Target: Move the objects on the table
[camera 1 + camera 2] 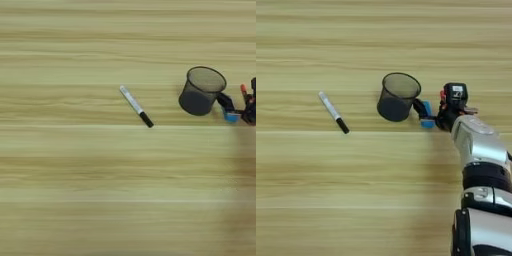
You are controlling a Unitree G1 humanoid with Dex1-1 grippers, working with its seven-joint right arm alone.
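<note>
A black wire-mesh pen cup [398, 97] stands upright on the wood-grain table [356, 180], right of centre. Just to its right is a small blue block [427, 116], partly hidden under a black finger of my right gripper [426, 114]. One finger [418, 106] lies close against the cup's right side. The silver forearm [478, 145] comes up from the bottom right. In the left eye view the cup [201, 91], the block [231, 117] and the gripper [229, 111] sit at the right edge.
A white marker with a black cap [333, 112] lies diagonally left of the cup. A small red thing [442, 94] shows beside the gripper's body, mostly hidden by it.
</note>
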